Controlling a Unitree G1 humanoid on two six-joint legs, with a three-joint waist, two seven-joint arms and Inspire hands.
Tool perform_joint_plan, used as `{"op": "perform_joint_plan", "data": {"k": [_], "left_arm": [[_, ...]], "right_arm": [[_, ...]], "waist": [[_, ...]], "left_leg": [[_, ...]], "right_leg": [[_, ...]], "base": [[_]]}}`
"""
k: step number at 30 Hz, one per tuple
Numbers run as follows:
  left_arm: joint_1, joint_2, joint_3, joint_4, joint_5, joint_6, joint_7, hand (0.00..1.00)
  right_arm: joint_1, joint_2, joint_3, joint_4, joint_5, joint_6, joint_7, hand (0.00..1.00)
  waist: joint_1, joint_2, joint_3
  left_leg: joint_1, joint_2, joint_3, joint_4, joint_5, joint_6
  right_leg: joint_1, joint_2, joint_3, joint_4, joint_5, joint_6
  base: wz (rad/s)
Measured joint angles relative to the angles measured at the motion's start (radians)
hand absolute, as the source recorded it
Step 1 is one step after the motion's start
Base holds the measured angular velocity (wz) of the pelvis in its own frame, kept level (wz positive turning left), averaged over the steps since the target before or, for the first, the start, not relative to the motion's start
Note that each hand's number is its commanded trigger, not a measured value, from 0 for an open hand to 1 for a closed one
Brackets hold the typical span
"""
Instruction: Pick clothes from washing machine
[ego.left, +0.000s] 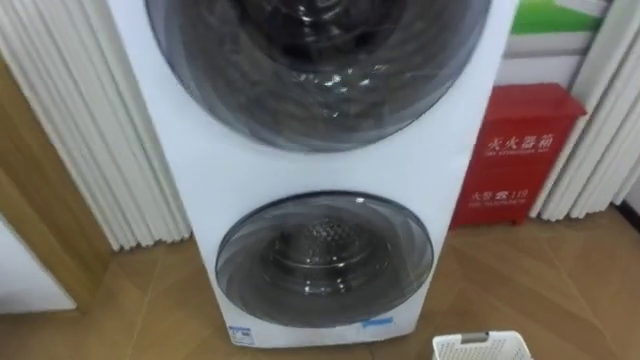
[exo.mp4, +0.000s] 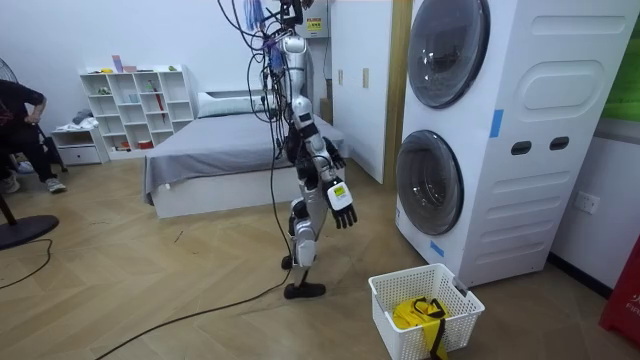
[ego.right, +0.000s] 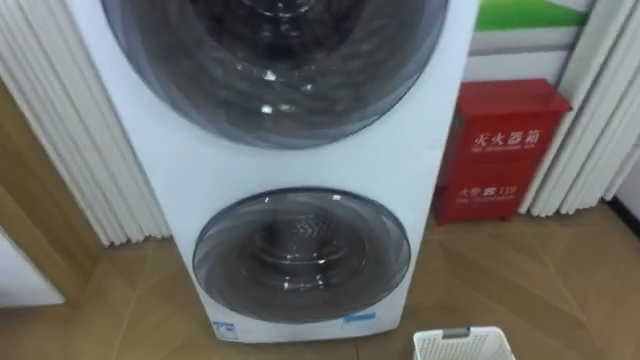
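Facing the stacked washing machine, both round doors shut.

Standing on the wooden floor just before the lower door; right robot hand hanging nearer it, fingers relaxed open; left hidden. Yellow clothes lying in white basket beside the machine's front corner; drum contents unclear.

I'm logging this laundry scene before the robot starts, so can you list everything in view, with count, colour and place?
White stacked washing machine: one, white, at the room view's right, in front of the robot.
Round dark glass doors: two, upper and lower, both shut.
White plastic laundry basket: one, on the floor before the machine.
Yellow item: one, inside the basket.
Red metal cabinet: one, right of the machine.
Grey bed: one, behind the robot.
White cube shelf: one, by the far wall.
Seated person: one, room view's left edge.
Robot's hand: one seen clearly, white and black, fingers relaxed, hanging empty.
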Motion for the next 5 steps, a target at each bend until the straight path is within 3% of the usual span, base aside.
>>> {"op": "perform_joint_plan", "data": {"k": [2,4,5], "left_arm": [[0.031,0.007,0.032,0.137,0.039,0.001,0.085,0.00],[0.062,-0.011,0.042,0.186,0.082,0.019,0.106,0.00],[0.076,-0.037,0.051,0.200,0.104,0.039,0.108,0.00]], "right_arm": [[0.002,0.000,-0.002,-0.003,0.024,-0.013,0.009,0.00],[0.013,-0.003,-0.008,-0.002,0.053,-0.021,0.008,0.00],[0.020,-0.006,-0.011,0.001,0.072,-0.024,0.006,0.00]], "waist": [[0.006,0.008,0.0029],[0.011,0.023,0.0022],[0.017,0.029,0.0035]], "left_leg": [[0.011,0.003,-0.004,0.004,-0.010,-0.001],[0.026,0.004,-0.007,0.005,-0.018,0.000],[0.035,0.003,-0.009,0.004,-0.021,0.001]], "right_leg": [[0.015,0.000,-0.027,-0.002,0.001,-0.001],[0.033,0.000,-0.038,-0.002,0.001,-0.001],[0.043,-0.001,-0.046,-0.002,0.001,-0.001]], "base": [[0.02],[0.06],[0.05]]}}
